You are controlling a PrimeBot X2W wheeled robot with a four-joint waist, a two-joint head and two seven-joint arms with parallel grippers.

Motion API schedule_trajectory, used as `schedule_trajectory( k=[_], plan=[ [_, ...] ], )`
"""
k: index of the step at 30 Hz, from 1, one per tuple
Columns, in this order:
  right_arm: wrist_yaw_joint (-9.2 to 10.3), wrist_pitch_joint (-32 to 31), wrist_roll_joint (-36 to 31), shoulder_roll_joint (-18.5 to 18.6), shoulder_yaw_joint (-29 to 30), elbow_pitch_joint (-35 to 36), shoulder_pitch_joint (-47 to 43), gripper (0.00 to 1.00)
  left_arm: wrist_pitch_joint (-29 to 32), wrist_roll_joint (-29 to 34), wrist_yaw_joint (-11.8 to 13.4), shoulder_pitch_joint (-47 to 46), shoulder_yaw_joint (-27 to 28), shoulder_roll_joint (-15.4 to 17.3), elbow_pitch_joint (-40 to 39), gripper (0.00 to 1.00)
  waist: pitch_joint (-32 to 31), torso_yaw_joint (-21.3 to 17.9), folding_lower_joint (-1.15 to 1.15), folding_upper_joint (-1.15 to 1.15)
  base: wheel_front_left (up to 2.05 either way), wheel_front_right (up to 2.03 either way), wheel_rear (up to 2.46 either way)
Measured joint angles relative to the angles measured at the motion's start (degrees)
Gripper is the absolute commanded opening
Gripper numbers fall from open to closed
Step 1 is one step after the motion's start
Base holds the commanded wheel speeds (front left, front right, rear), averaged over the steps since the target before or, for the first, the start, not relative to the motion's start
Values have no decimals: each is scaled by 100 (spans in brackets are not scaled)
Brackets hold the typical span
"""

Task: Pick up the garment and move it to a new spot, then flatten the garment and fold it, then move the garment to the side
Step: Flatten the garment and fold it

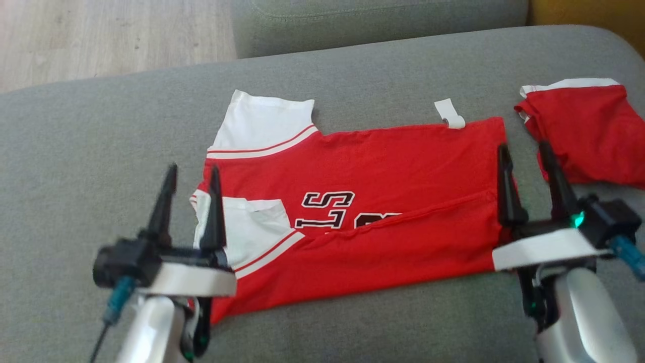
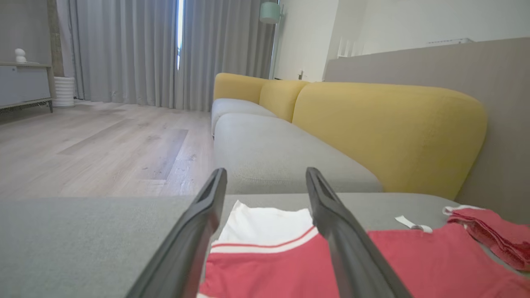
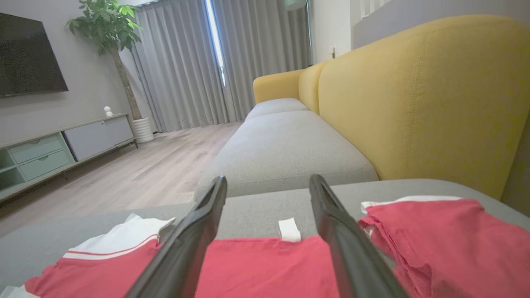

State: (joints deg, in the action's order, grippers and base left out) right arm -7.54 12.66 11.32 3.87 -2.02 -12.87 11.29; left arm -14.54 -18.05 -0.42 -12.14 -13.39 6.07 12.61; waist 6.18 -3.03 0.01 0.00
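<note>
The garment point(image 1: 373, 201) is a red shirt with white sleeves and black-and-white letters, lying across the grey cushion point(image 1: 101, 151) with its near edge folded up over itself. It also appears as red and white cloth in the left wrist view point(image 2: 269, 248) and the right wrist view point(image 3: 265, 265). My left gripper point(image 1: 194, 174) stands open over the shirt's left end, by the white sleeve, with nothing between its fingers. At the shirt's right edge my right gripper point(image 1: 524, 151) is open too, holding nothing. A white tag point(image 1: 450, 114) sticks out from the far hem.
A second folded red garment point(image 1: 587, 131) with a white band lies on the cushion at the right. Another grey seat point(image 1: 378, 20) lies beyond, with a yellow sofa back point(image 3: 414, 95) along the right. Wooden floor point(image 1: 101, 35) lies off the cushion's left.
</note>
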Motion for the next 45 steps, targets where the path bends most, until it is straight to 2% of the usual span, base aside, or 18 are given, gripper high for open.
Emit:
schedule_trajectory(
  k=[5,11,15,21,25,28,29,30,31,37,45],
  plan=[
    [0,104,1,-44,2,-182,-152,100,0,212,-119,309,46,-154,153,100,-62,68,-1,0,0,0,0],
    [0,114,3,-74,-65,-207,-113,100,0,443,-289,86,64,-112,611,100,48,26,-1,0,0,0,0],
    [0,99,32,-81,-48,-201,74,100,399,598,-371,-652,-11,87,1103,100,271,-67,-1,0,0,0,0],
    [0,-27,35,-76,-78,-94,678,100,1666,613,-642,-2548,-267,598,2007,100,797,-266,0,0,0,0,0],
    [0,-69,43,-40,-138,-63,1088,100,2599,246,-711,-3632,-703,949,2682,100,1184,-457,1,0,0,0,0],
    [0,-81,115,-9,-172,-51,1318,100,3142,-247,-716,-4131,-1161,1191,3003,100,1441,-628,1,0,0,0,0],
    [0,-81,115,-9,-172,-51,1318,100,3142,-247,-716,-4131,-1161,1191,3003,100,1441,-628,1,0,0,0,0],
    [0,-80,130,8,-208,-52,1424,100,3438,-553,-716,-4379,-1448,1360,3149,100,1597,-739,2,0,0,0,0],
    [0,-80,130,8,-208,-52,1424,100,3438,-553,-716,-4379,-1448,1360,3149,100,1597,-739,2,0,0,0,0],
    [0,-20,181,11,-346,-78,1622,100,3810,-1049,-715,-4924,-2063,1829,3481,100,1970,-1049,1,0,0,0,0],
    [0,51,181,11,-378,-125,1642,100,4078,-1521,-716,-5214,-2563,2003,3722,100,2147,-1231,-1,0,0,0,0]
  ],
)
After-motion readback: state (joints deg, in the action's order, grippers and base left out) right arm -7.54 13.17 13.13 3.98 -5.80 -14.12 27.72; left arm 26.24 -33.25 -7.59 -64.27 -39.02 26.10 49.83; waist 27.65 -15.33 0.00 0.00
